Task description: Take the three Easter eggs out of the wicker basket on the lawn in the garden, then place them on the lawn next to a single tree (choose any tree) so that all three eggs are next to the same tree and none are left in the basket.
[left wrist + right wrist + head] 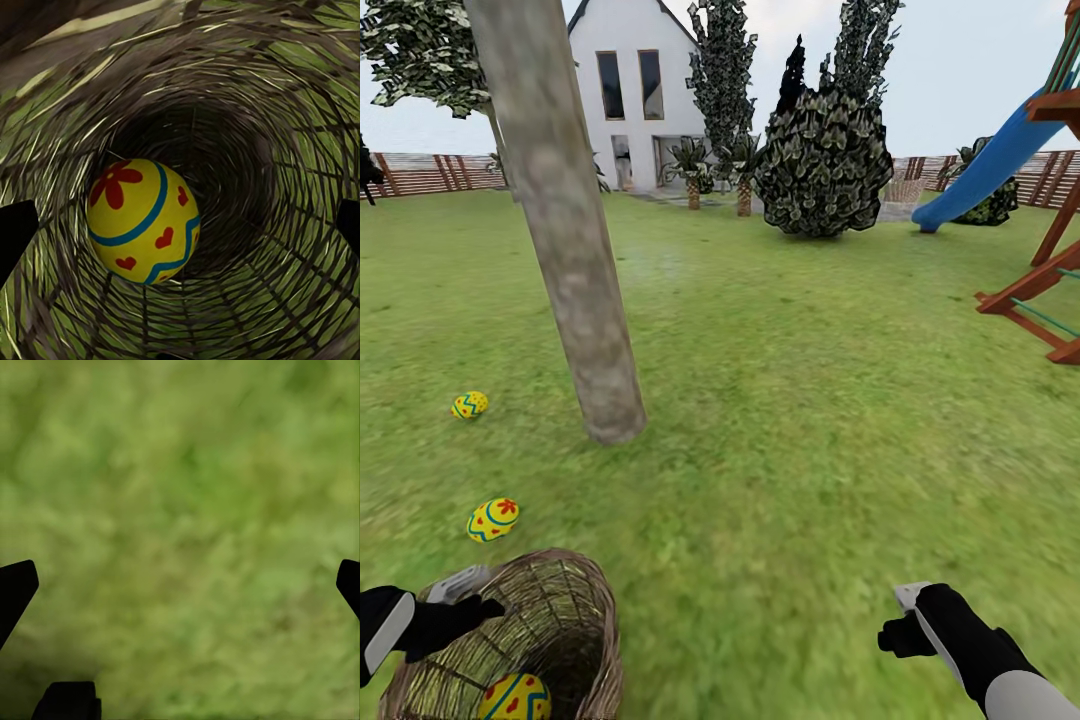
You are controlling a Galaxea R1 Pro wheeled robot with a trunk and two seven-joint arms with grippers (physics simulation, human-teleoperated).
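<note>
**One egg in the basket, two out on the grass**

Head view, lower left corner: the wicker basket (555,620) sits on the lawn (810,430), and one Easter egg (515,697) lies at its bottom, right at the frame's lower edge. The left hand (465,600) hangs at the basket's rim, beside the opening. Its wrist camera stares straight down the woven well at that egg (142,221), yellow with blue bands, a red flower and red hearts; the dark fingertips (15,232) stand far apart at the picture's two sides, so the hand is wide and holds nothing.

Two more eggs are out on the grass at the left: one (493,519) just above the basket in the frame, another (470,404) higher up, near the foot of the thick grey tree trunk (575,290) that leans across the upper left.

At lower right, the right hand (905,620) hovers over bare grass (187,510), fingers spread wide, empty.

Upper background: a white house (635,90), a blue slide (985,170).
</note>
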